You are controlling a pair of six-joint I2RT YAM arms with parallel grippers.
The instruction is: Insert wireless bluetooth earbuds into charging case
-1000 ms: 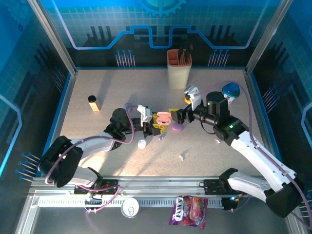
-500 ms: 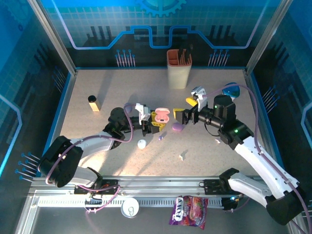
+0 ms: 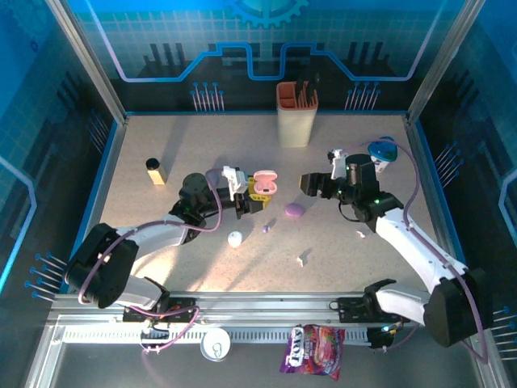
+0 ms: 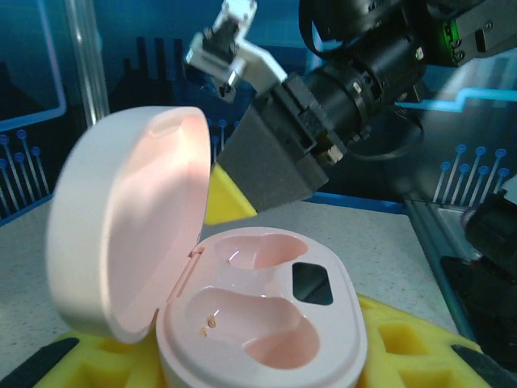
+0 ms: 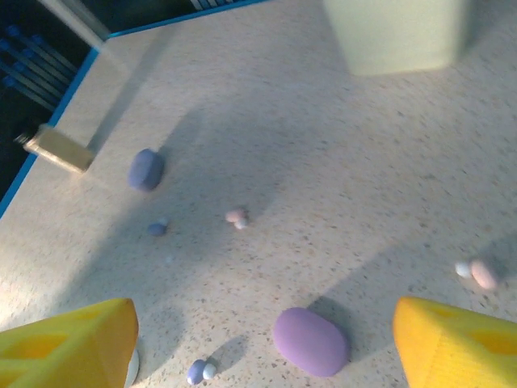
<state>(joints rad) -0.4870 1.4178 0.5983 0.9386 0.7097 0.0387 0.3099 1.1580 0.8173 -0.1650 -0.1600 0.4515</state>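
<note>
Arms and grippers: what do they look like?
Left arm and right arm: white shells, black joints, a lilac cable looped along each. Left gripper and right gripper: black, with yellow pads.

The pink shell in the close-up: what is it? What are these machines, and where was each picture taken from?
Two robot arms are bolted at the near edge of a table. The overhead view looks down on both; the other two come from a camera on each wrist. The pink shell is an open earbud charging case, both wells empty, gripped in the left arm's yellow-padded jaws. The right arm's jaws are open and empty above the table. Lying there: a lilac case, a white case, tiny earbuds, a beige holder.
</note>
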